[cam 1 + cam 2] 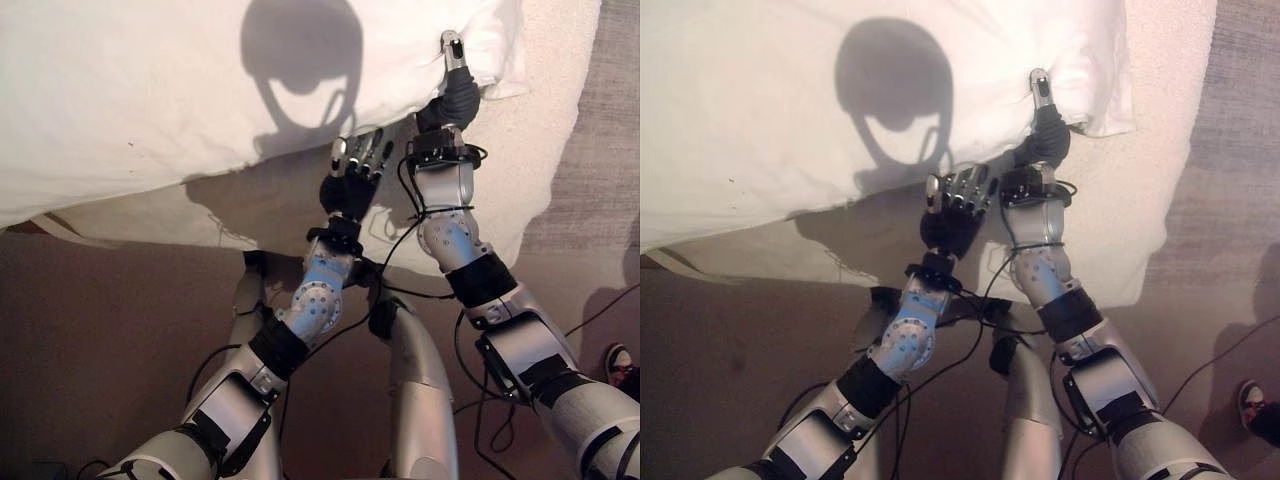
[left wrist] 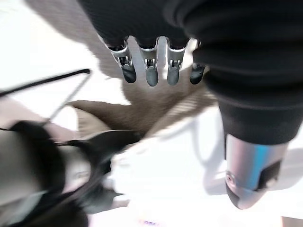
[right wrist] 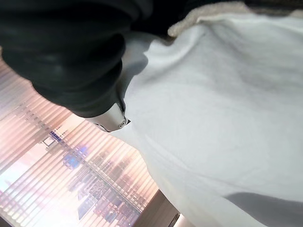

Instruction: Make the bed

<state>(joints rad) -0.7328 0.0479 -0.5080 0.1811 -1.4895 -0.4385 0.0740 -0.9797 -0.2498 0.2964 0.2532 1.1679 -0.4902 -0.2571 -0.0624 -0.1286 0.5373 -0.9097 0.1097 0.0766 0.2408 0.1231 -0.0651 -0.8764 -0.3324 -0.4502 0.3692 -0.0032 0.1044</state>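
The head views show part of the near edge of the bed: a white duvet lies across the far and left part of the cream mattress, its near edge hanging over the side and its right corner ending short of the mattress's right edge. A person's shoe shows on the floor at the near right.

The right wrist view shows, from very close, white cloth bunched against the dark cover, with a strip of cream mattress past it. Only the thumb shows on top of the duvet in the head views; the other fingers are hidden under the cloth, so I cannot tell whether the right hand is clamped on the duvet. It sits at the duvet's right corner, arm stretched far forward.

The left wrist view shows straight fingers spread apart over shadowed cloth, thumb apart, holding nothing. The left hand hovers, open, just below the duvet's hanging edge, beside the right wrist, forearm raised.
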